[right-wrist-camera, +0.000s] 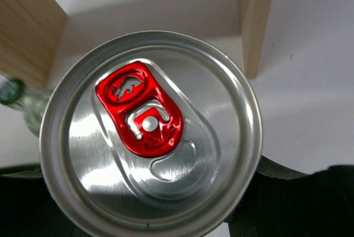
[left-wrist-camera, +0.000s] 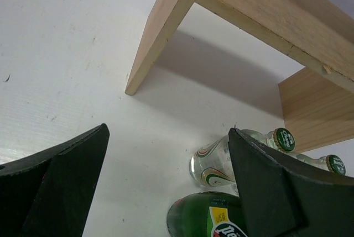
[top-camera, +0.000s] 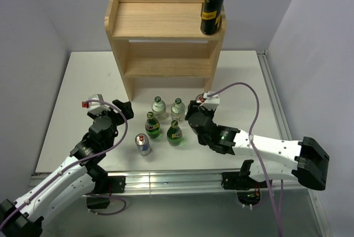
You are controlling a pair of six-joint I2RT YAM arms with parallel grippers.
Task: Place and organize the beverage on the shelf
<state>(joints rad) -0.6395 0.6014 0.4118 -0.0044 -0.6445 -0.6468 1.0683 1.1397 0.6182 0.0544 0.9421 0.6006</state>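
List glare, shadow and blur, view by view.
Top external: even light, glare on the metal rail. Left wrist: the shelf throws a soft shadow on the table. Right wrist: bright glare on the can; the bottle at left is blurred.

Red-tabbed silver can (right-wrist-camera: pixel 149 137) close before the shelf (right-wrist-camera: pixel 256 21)

White flat tabletop (top-camera: pixel 77 82), faint scuff marks at far left. Carries a small light-wood two-tier shelf (top-camera: pixel 166 67) at the far middle, standing on its solid side panels. Before it, four upright bottles in two rows.
- Back row: left clear glass bottle (top-camera: pixel 159 108), right clear glass bottle (top-camera: pixel 177 109), both green-capped.
- Front row: left green glass bottle (top-camera: pixel 152 126), right green glass bottle (top-camera: pixel 175 133).

Small silver can with red tab (top-camera: pixel 143 144) just left of the front row.
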